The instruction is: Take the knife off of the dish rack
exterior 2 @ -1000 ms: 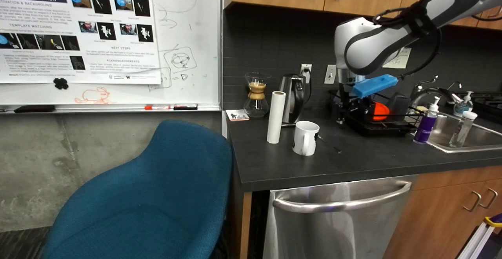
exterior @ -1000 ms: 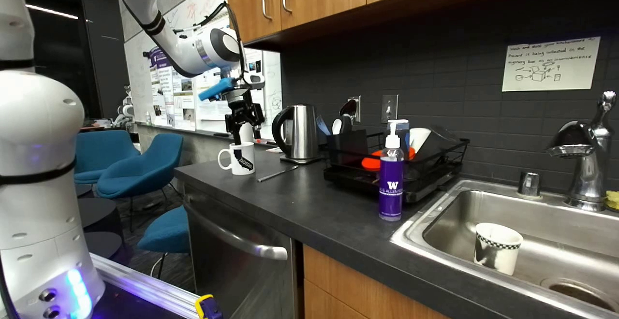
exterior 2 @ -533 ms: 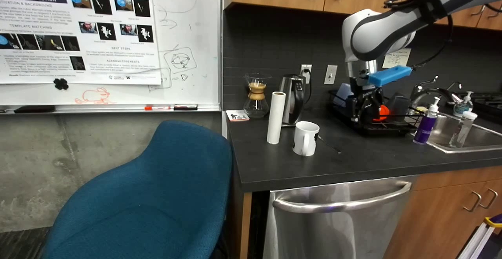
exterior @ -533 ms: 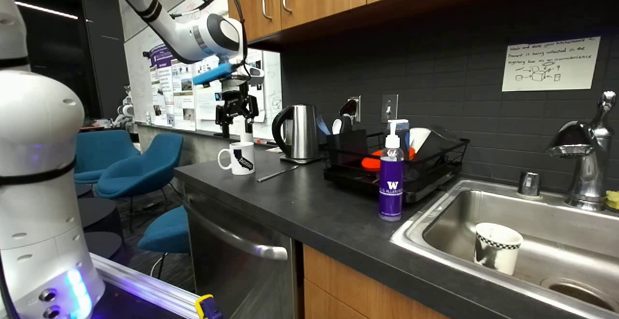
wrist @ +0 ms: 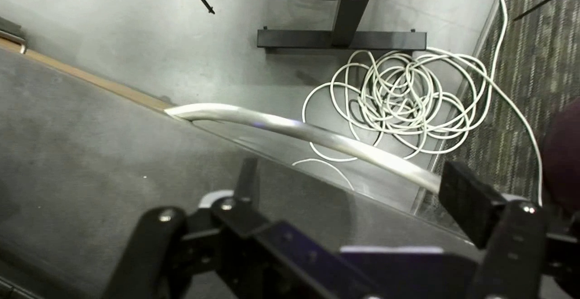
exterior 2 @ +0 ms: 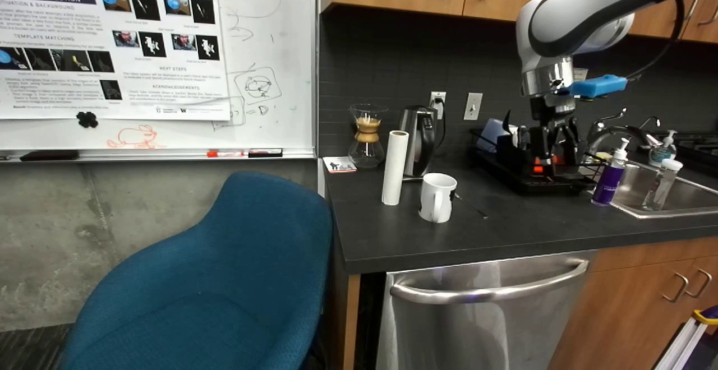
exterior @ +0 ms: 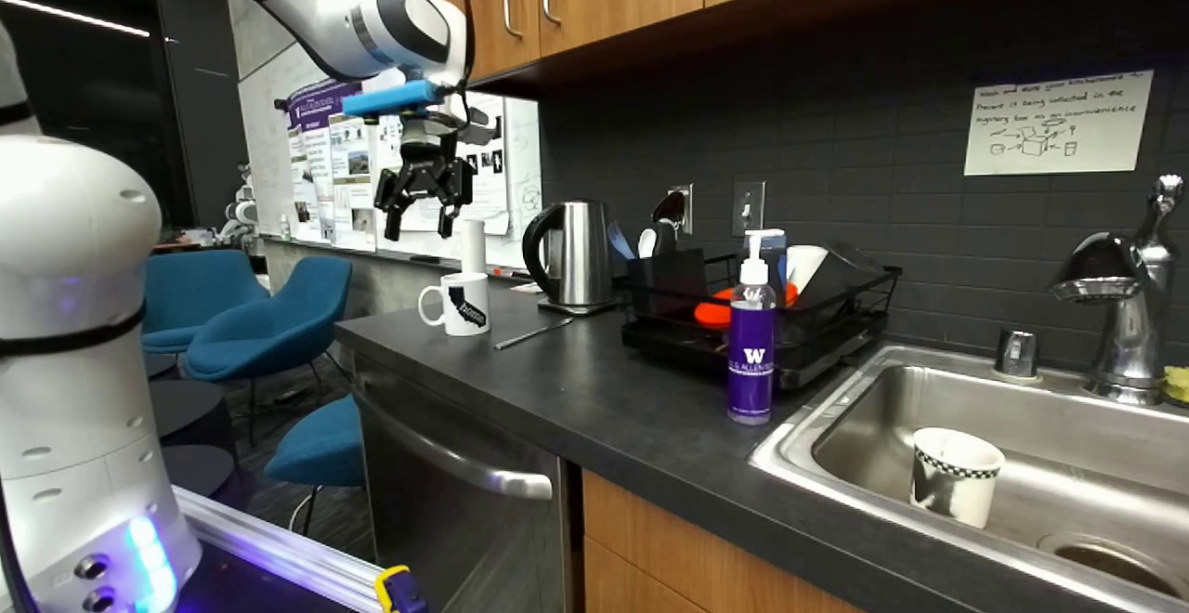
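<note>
The slim dark knife (exterior: 534,333) lies on the counter beside the white mug (exterior: 464,305). It also shows in an exterior view (exterior 2: 471,206), partly behind the mug. The dish rack (exterior: 673,345) is a low black wire rack with reddish items among its bars, right of the kettle. It shows too in an exterior view (exterior 2: 521,186), partly behind my gripper. My gripper (exterior: 419,226) is open and empty, raised in the air above the level of the mug and apart from the knife. In the wrist view its fingers (wrist: 358,190) stand wide apart. Neither knife nor rack shows there.
A steel kettle (exterior: 581,255) and a white paper roll (exterior 2: 395,168) stand near the mug. A purple soap bottle (exterior: 751,358) stands before the rack, beside the sink (exterior: 785,455). Cabinets hang above. The dishwasher handle (wrist: 294,129) and counter edge show below my gripper.
My gripper has risen and moved away from the mug and knife, out toward the counter's front edge, and turned somewhat. The knife, mug and rack have not moved.
</note>
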{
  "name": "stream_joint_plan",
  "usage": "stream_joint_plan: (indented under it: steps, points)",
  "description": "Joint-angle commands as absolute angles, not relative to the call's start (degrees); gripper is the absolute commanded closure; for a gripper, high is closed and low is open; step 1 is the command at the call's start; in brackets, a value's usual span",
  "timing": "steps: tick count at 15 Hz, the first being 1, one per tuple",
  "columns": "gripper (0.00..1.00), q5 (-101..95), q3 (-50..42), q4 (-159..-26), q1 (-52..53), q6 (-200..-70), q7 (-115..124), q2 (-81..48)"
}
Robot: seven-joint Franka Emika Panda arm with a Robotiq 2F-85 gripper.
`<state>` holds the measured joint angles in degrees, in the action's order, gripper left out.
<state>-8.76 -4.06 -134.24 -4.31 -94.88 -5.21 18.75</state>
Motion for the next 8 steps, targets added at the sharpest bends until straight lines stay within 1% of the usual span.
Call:
stream_joint_plan:
  steps: [1, 8]
  points:
    - [0.0, -7.3, -5.7, -137.6, -4.1, -91.7, -9.5, 25.9]
    - [0.0, -2.9, -10.5, -143.2, -5.1, -90.8, -13.9, 40.8]
